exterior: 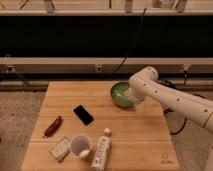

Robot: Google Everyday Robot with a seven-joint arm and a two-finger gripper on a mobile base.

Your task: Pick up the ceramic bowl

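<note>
The ceramic bowl point(120, 94) is a round, shallow, glossy green bowl near the back right of the wooden table point(135, 135). My white arm comes in from the right and bends down over the bowl's right side. The gripper point(131, 95) is at the bowl's right rim, mostly hidden behind the arm's wrist. The small white cup point(80, 145) stands near the front, well left of the gripper.
A black phone point(83, 114) lies mid-table. A red-brown packet point(52, 126) lies at the left. A white wrapped bar point(60, 148) and a white bottle point(101, 150) lie at the front beside the cup. A dark wall with cables runs behind the table.
</note>
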